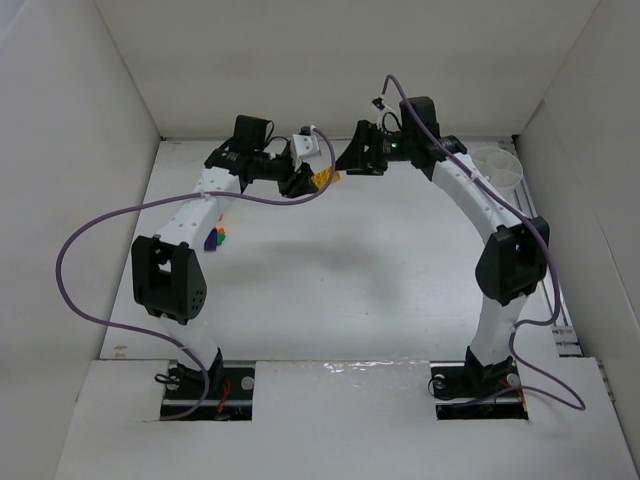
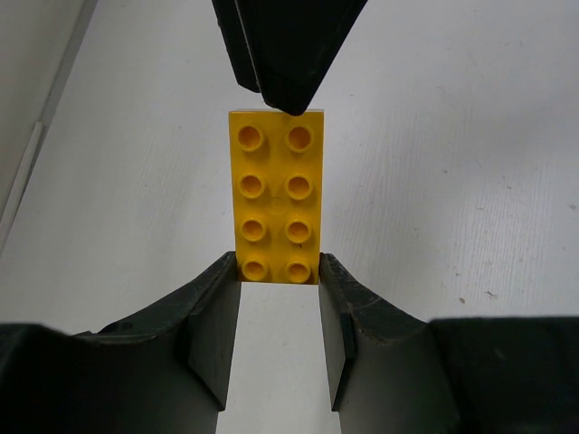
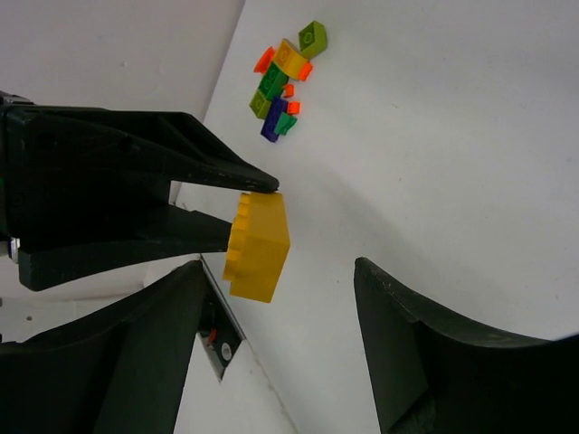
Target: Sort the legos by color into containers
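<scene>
My left gripper (image 2: 278, 264) is shut on the near end of a yellow two-by-four lego (image 2: 276, 194) and holds it above the table; it also shows in the top view (image 1: 322, 180). My right gripper (image 3: 279, 271) is open, its jaws wide apart on either side of the yellow lego (image 3: 259, 246), not gripping it. One of its fingers (image 2: 285, 54) hangs over the brick's far end. A pile of green, orange, yellow and dark blue legos (image 3: 282, 83) lies on the table, beside the left arm (image 1: 215, 238). The white divided cup (image 1: 497, 168) stands at the far right.
White walls enclose the table on the left, back and right. Purple cables loop off both arms. A metal rail (image 1: 560, 320) runs along the table's right edge.
</scene>
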Tool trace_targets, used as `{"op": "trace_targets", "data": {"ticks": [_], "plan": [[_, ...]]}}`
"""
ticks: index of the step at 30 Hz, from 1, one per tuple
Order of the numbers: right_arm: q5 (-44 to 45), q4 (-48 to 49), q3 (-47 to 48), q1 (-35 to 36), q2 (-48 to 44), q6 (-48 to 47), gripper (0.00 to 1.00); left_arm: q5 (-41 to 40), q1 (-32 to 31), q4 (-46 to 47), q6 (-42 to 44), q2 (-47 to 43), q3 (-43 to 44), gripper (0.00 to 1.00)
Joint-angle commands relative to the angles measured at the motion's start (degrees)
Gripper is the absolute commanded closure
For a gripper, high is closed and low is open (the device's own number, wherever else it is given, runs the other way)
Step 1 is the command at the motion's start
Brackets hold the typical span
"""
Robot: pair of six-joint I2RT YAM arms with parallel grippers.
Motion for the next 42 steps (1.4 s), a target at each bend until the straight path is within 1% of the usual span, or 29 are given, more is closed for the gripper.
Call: {"op": "trace_targets", "data": {"ticks": [1, 10, 13, 15, 16, 17, 24, 29, 33, 34, 36, 37, 39, 40, 41, 42], "plan": [[-2.9, 0.3, 2.8, 1.4, 0.1, 0.2, 0.28, 1.7, -0.4, 0.3, 0.5, -1.3, 2.2, 1.0], [-3.5, -0.9, 3.8, 3.1, 1.7, -0.3, 0.29, 1.7, -0.4, -0.2, 1.0, -1.3, 2.7, 1.0], [-3.5, -0.9, 3.8, 3.1, 1.7, -0.3, 0.35, 1.7, -0.4, -0.2, 1.0, -1.3, 2.7, 1.0], [-3.5, -0.9, 4.5, 3.1, 2.3, -0.3, 0.36, 1.7, -1.0, -0.2, 1.0, -0.7, 2.7, 1.0], [-3.5, -0.9, 5.1, 3.1, 2.3, -0.3, 0.4, 1.7, -1.0, -0.2, 1.0, -0.7, 2.7, 1.0], [-3.5, -0.9, 5.1, 3.1, 2.8, -0.3, 0.41, 2.2, -1.0, -0.2, 1.0, -0.7, 2.7, 1.0], [-3.0, -1.4, 5.6, 3.1, 2.8, -0.3, 0.42, 2.2, -1.0, -0.8, 1.5, -0.2, 2.7, 1.0], [-3.0, -2.0, 6.1, 3.1, 2.8, -0.3, 0.54, 2.2, -1.0, -0.8, 1.5, -0.2, 2.7, 1.0], [-3.0, -2.0, 5.0, 3.1, 1.7, -0.3, 0.65, 2.2, -1.0, -0.8, 2.1, -0.2, 2.7, 1.0], [-2.4, -2.0, 5.0, 3.1, 1.2, -0.3, 0.72, 2.2, -1.0, -0.8, 2.1, 0.3, 2.7, 1.0], [-1.8, -2.0, 5.0, 3.1, 1.2, -0.3, 0.78, 2.2, -1.0, -0.8, 2.1, 0.3, 2.7, 1.0], [-1.8, -2.0, 5.0, 3.1, 1.2, -0.3, 0.83, 2.2, -1.0, -0.8, 2.1, 0.3, 2.7, 0.98], [-1.3, -2.0, 5.0, 3.1, 1.2, -0.8, 0.87, 2.9, -1.0, -0.8, 2.1, 0.3, 2.7, 0.87], [-0.7, -2.0, 4.5, 3.1, 1.2, -0.8, 0.89, 2.9, -1.0, -0.8, 1.5, 0.3, 2.7, 0.76], [-0.2, -2.0, 4.5, 3.1, 1.2, -1.5, 0.94, 2.9, -1.0, -0.8, 1.5, 0.3, 3.3, 0.68], [0.7, -2.0, 3.7, 2.6, 0.7, -2.3, 0.97, 3.4, -1.0, -2.2, 1.5, 0.3, 3.3, 0.63]]}}
